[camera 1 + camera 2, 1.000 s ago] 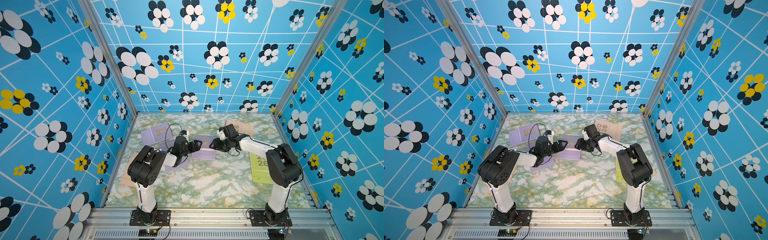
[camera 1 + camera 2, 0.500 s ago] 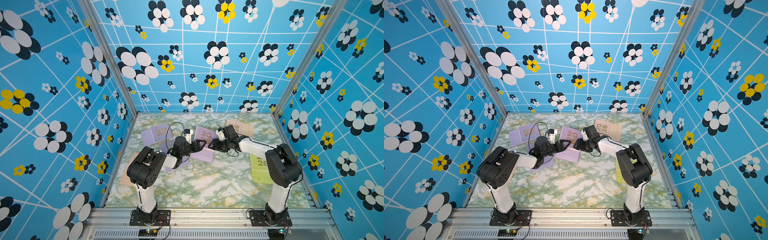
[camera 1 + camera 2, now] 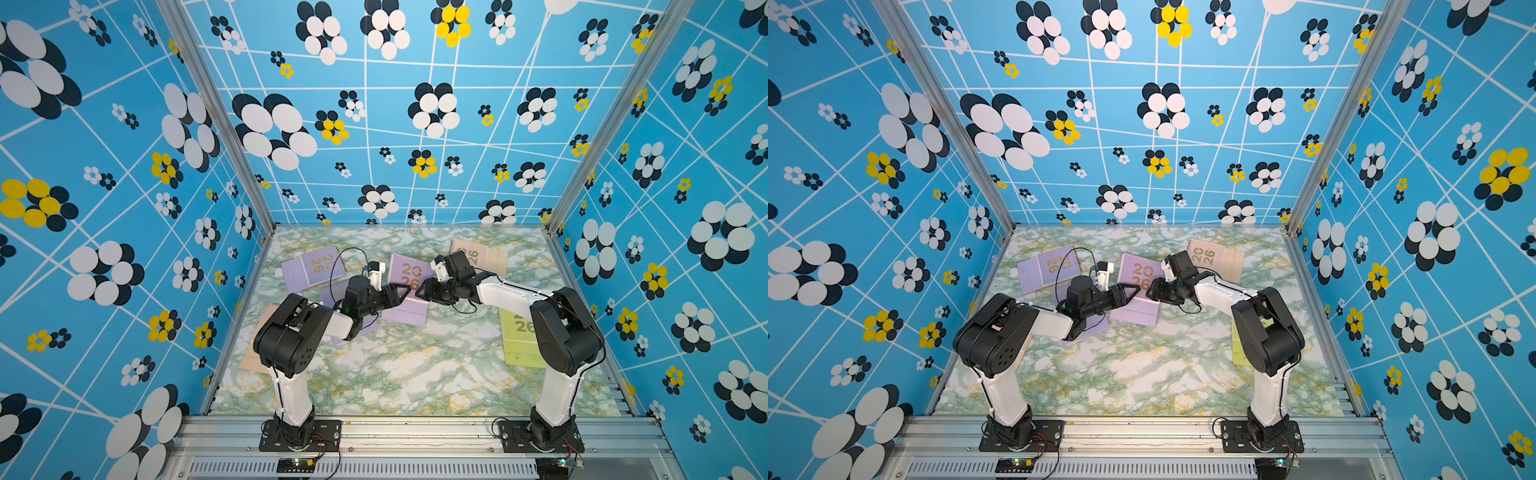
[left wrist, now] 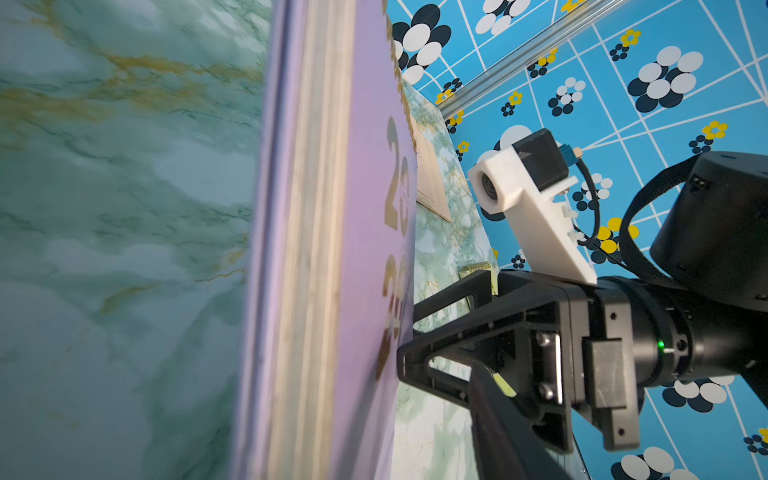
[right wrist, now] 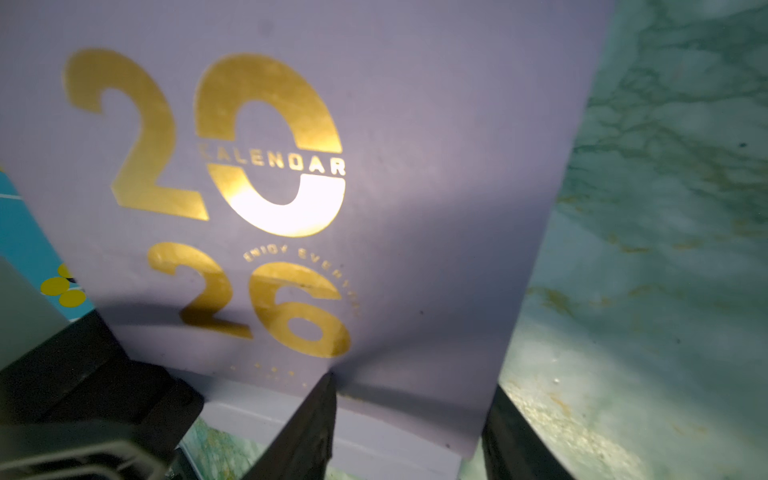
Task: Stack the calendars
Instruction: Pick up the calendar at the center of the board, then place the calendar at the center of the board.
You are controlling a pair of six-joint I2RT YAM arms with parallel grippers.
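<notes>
Your lavender calendar (image 3: 409,272) is raised at an angle off the bench (image 3: 395,374), with its gold "20 26" cover turned up toward both top views. It sits between your two claws. Your right claw (image 3: 420,291) holds it at half width. In the right wrist view, one finger (image 5: 307,419) lies across the cover and the other sits just past the calendar's side edge. Your left claw (image 3: 397,291) meets the opposite edge, nearly tip to tip with the right, but you cannot tell whether it is closed on the calendar.

A second lavender calendar (image 3: 313,266) lies flat beyond the left claw, and a third lavender calendar (image 3: 370,327) lies under its wrist. A peach calendar (image 3: 486,257) lies behind the right claw. A yellow-green calendar (image 3: 517,345) lies nearer the front, beside that arm's elbow.
</notes>
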